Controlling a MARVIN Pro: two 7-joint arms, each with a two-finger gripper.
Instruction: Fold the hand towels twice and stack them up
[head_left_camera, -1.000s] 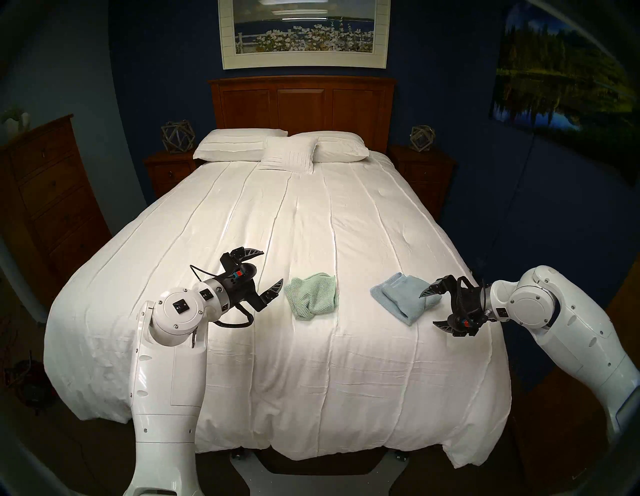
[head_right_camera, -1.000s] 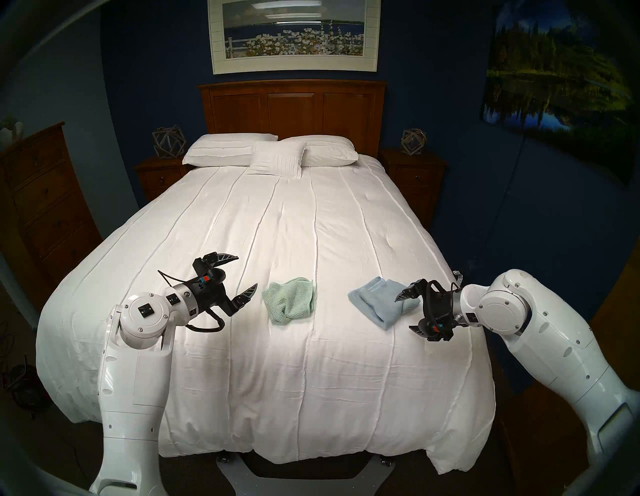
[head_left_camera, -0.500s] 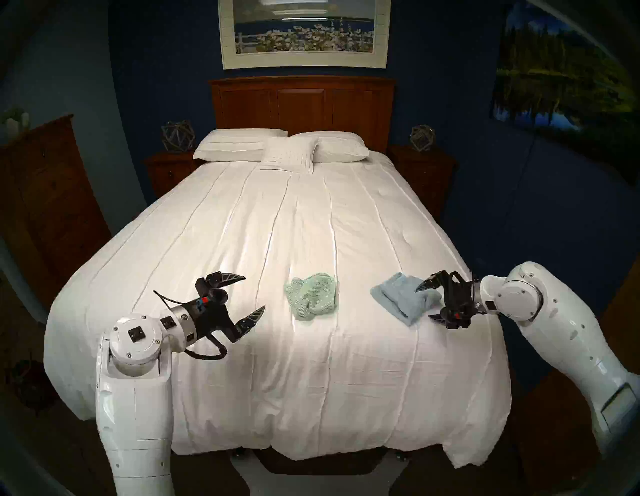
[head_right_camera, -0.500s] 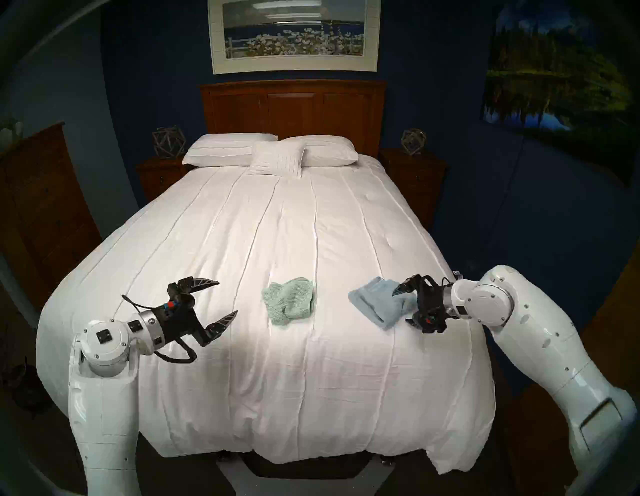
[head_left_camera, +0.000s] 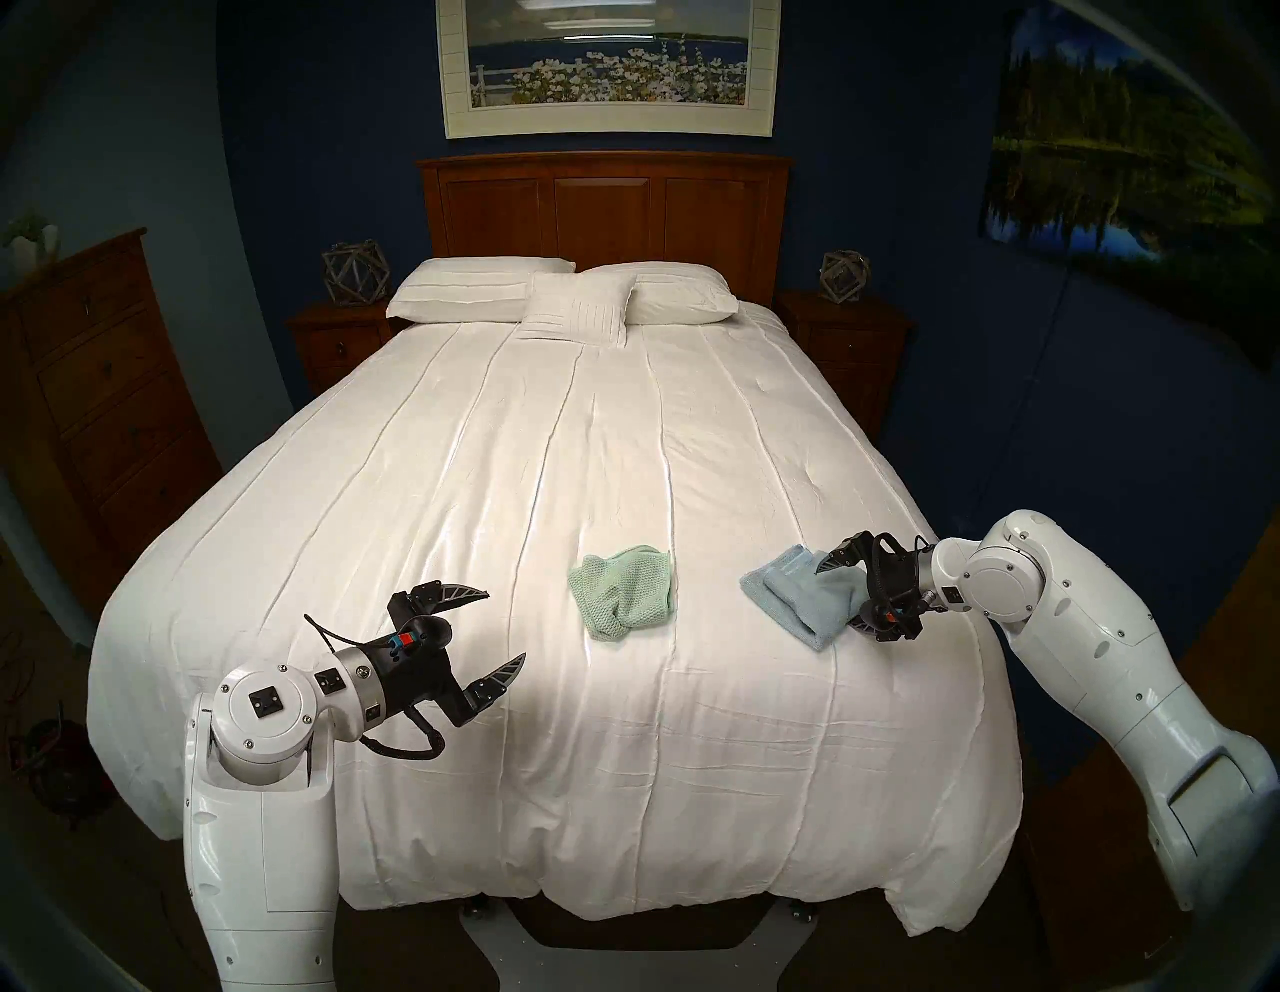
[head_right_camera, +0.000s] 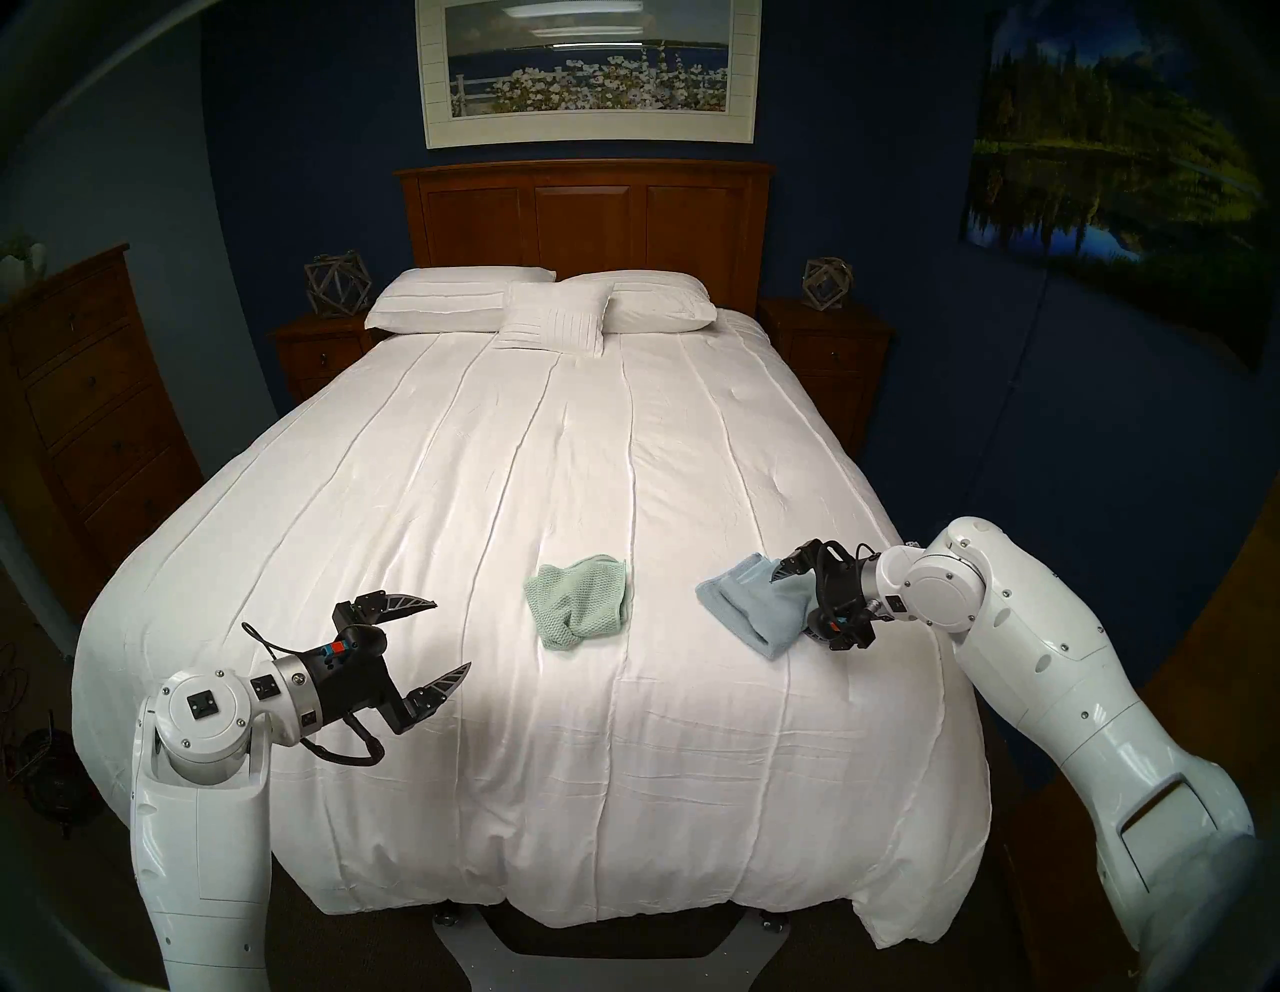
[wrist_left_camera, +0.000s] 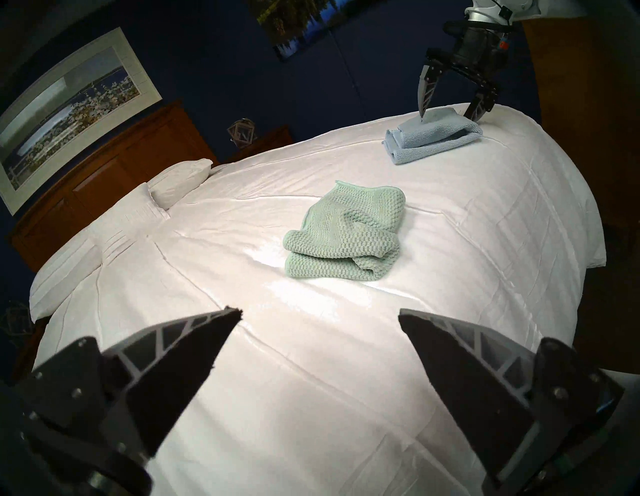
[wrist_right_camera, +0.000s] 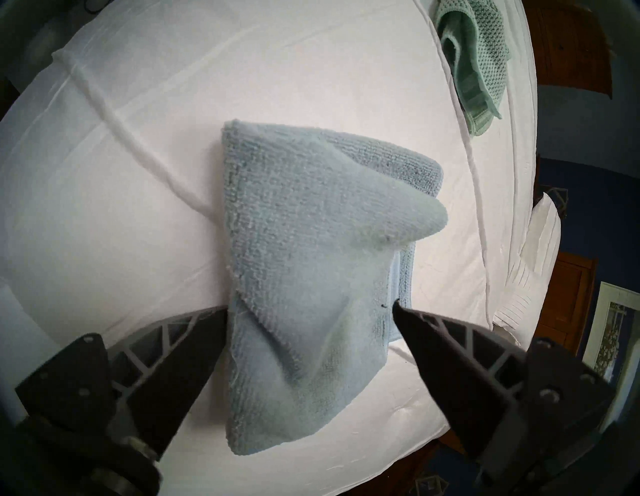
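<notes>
Both jaws wide open, nothing gripped. Right gripper straddles the light blue towel, fingers either side, at 4 o'clock on the white bedspread. Left gripper hangs empty over bare bedding at 8 o'clock. Mint green towel sits loosely bunched mid-bed, blue one only roughly folded. Neat double folds and stacking all left.
</notes>
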